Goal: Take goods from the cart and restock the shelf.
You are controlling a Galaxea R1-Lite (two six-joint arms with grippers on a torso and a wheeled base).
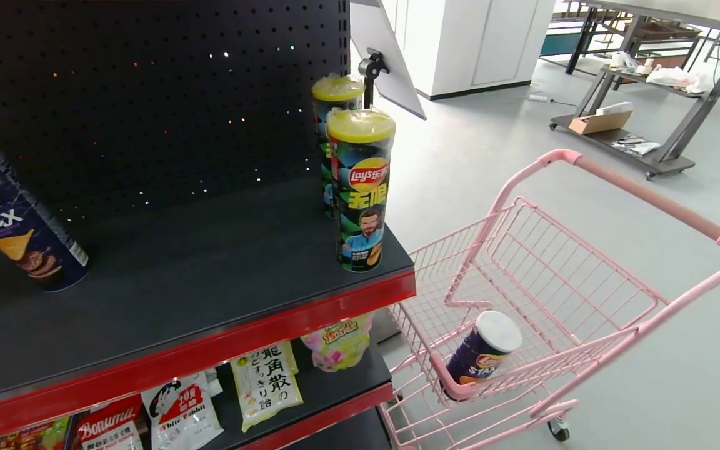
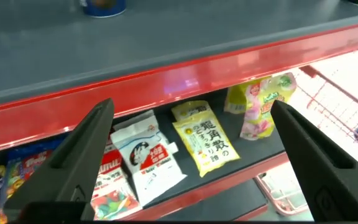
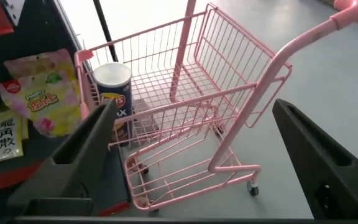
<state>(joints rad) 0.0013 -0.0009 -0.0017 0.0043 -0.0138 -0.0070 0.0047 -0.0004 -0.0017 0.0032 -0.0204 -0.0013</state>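
Left tool [image 2: 191,171], jaws apart and empty, faces snack bags [image 2: 207,140] on the lower shelf [image 2: 272,150]. Right tool [image 3: 191,165], also apart and empty, faces the pink cart [image 1: 641,192], where a blue chip can [image 3: 114,99] stands in the corner beside the shelf. Two green cans [image 1: 360,194] stand on the upper shelf [image 1: 179,269].

The left gripper [image 2: 194,171] has its jaws spread wide, its dark fingers [image 2: 76,162] well apart and holding nothing, and it faces roughly 12 o'clock. The right gripper [image 3: 194,171] is likewise wide apart and empty, facing about 1 o'clock.
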